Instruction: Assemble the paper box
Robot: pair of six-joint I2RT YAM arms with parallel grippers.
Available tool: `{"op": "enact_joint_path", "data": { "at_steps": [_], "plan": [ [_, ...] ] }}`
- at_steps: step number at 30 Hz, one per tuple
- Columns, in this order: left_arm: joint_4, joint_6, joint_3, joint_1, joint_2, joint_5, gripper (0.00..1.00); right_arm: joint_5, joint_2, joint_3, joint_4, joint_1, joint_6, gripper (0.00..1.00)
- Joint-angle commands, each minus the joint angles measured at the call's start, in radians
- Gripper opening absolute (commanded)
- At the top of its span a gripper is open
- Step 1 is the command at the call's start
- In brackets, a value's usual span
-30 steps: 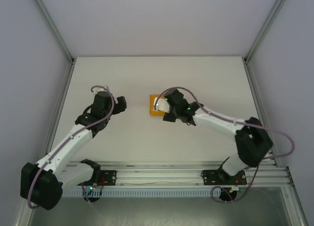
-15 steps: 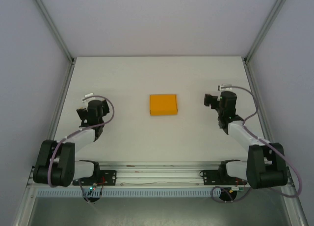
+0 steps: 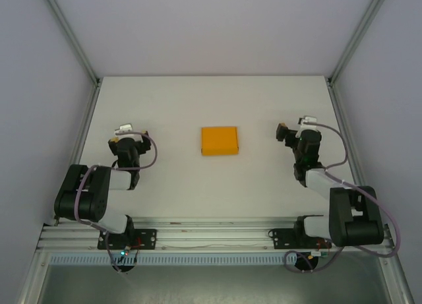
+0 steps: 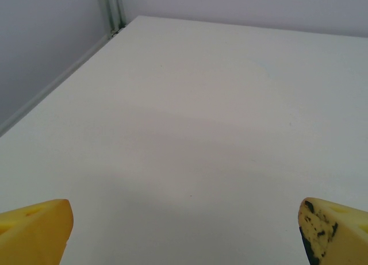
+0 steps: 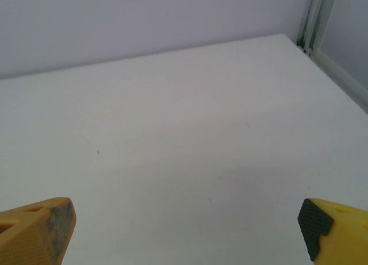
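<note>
White table point(image 3: 165, 106), box point(image 3: 219, 140) folded up at frame centre; assembly looks complete.
Left gripper point(image 4: 184, 233) and right gripper point(image 5: 184, 230) both spread wide, empty, well apart from box on either side. Judged: nothing left but parking.

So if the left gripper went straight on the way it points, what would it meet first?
The way looks free: ahead of the left gripper lies table, then probably the back wall. The paper box sits off to its right.
</note>
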Motion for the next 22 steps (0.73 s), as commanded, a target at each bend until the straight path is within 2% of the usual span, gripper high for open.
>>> {"op": "enact_joint_path", "data": {
  "at_steps": [1, 2, 3, 4, 6, 7, 8, 10, 22],
  "plan": [
    [0.075, 0.017, -0.011, 0.007, 0.003, 0.032, 1.0, 0.059, 0.213, -0.104, 0.352, -0.016, 0.056, 1.0],
    [0.063, 0.015, -0.01, 0.008, -0.001, 0.032, 1.0, 0.081, 0.232, -0.092, 0.378, -0.023, 0.071, 1.0],
    [0.079, 0.018, -0.013, 0.007, 0.003, 0.03, 1.0, 0.038, 0.159, -0.04, 0.161, -0.034, 0.067, 1.0],
    [0.079, 0.018, -0.013, 0.007, 0.003, 0.029, 1.0, -0.052, 0.166, -0.016, 0.104, -0.059, 0.062, 1.0],
    [0.072, 0.015, -0.011, 0.007, 0.001, 0.033, 1.0, 0.003, 0.201, -0.045, 0.223, -0.066, 0.102, 1.0],
    [0.077, 0.017, -0.012, 0.007, 0.003, 0.031, 1.0, 0.056, 0.185, -0.025, 0.165, -0.067, 0.117, 1.0],
    [0.074, 0.017, -0.01, 0.007, 0.002, 0.031, 1.0, 0.062, 0.18, -0.007, 0.108, -0.066, 0.112, 1.0],
    [0.074, 0.016, -0.01, 0.007, 0.002, 0.031, 1.0, 0.055, 0.193, -0.023, 0.162, -0.064, 0.11, 1.0],
    [0.073, 0.017, -0.01, 0.007, 0.002, 0.032, 1.0, 0.053, 0.185, -0.019, 0.144, -0.063, 0.106, 0.99]
  ]
}}
